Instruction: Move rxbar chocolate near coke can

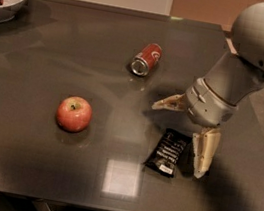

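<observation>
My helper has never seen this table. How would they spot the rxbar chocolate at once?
On the dark table, look toward the near right, by the robot's open gripper. The rxbar chocolate lies there, the only flat black wrapper with white lettering; the coke can and apple are red and rounded.

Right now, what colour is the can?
The coke can is red, in the camera view; gripper by the rxbar chocolate.

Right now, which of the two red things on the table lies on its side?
The coke can, with its silver end showing; the apple sits stem up. The open gripper hovers by the rxbar chocolate.
</observation>
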Controlling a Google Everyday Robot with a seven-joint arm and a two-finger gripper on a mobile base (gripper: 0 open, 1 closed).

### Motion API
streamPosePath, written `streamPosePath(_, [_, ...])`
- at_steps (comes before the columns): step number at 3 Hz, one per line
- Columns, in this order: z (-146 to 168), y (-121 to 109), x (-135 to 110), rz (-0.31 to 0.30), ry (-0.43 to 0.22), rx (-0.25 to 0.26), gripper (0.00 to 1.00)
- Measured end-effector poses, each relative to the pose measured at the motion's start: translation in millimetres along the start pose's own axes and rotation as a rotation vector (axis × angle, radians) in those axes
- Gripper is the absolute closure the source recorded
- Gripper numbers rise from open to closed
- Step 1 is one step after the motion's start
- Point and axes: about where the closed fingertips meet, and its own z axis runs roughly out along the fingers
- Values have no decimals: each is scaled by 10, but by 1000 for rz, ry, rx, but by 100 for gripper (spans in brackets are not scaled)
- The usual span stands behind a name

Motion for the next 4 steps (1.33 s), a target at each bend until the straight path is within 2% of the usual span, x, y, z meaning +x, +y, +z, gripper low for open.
streamPosePath(1, [92,39,14,-64,6,-40,0])
streamPosePath(2, [135,61,34,-102,21,-79,18])
streamPosePath(4, [135,65,62,-126,27,-115,65])
